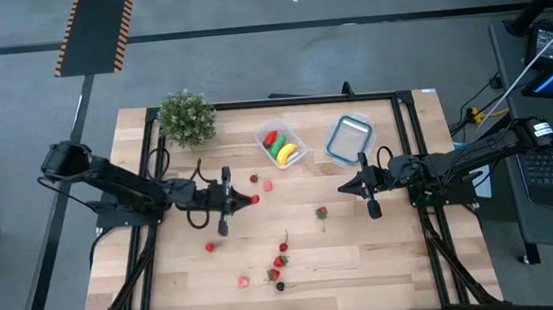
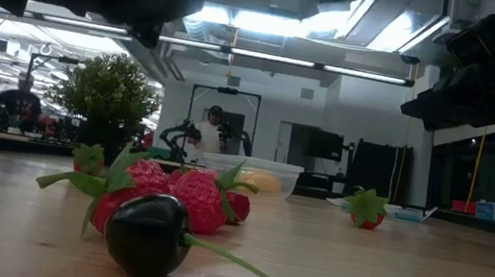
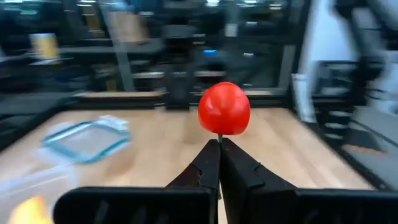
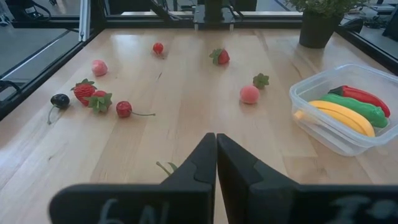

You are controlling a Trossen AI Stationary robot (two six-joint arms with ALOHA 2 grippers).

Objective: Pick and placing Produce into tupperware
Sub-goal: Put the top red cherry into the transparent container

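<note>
High view is showing the scene across the table, and taking the tupperware point(image 1: 282, 143) as landmark, the potted plant point(image 1: 186, 117) is standing well to its left. Below and left of the tub, the left gripper point(image 1: 247, 200) is hovering over the wood, its jaws clenched on the thin stem of a small red cherry point(image 3: 224, 109). In the left wrist view that round, glossy fruit is sitting just above the pinched fingertips, stem pointing straight down into them. The tub is lying up and to the right of those jaws, near but not under them, so the coming move is, by my judgement, a short carry that way before any letting go. The left arm is clearly the nearer one to the tub.

Inside the tub a yellow banana point(image 4: 339, 116), a green oblong piece point(image 4: 360, 109) and a red pepper point(image 4: 362, 96) are lying side by side, long axes running together. A pink berry point(image 1: 267, 185) is resting just below the tub. Further below, strawberries point(image 1: 279, 261) and a dark cherry point(image 2: 149, 232) are lying scattered.

Right of the tub, the blue-rimmed container point(image 1: 348, 138) is sitting close by. Below that, the right gripper point(image 1: 344, 189) is waiting, jaws pressed together with nothing between them.
</note>
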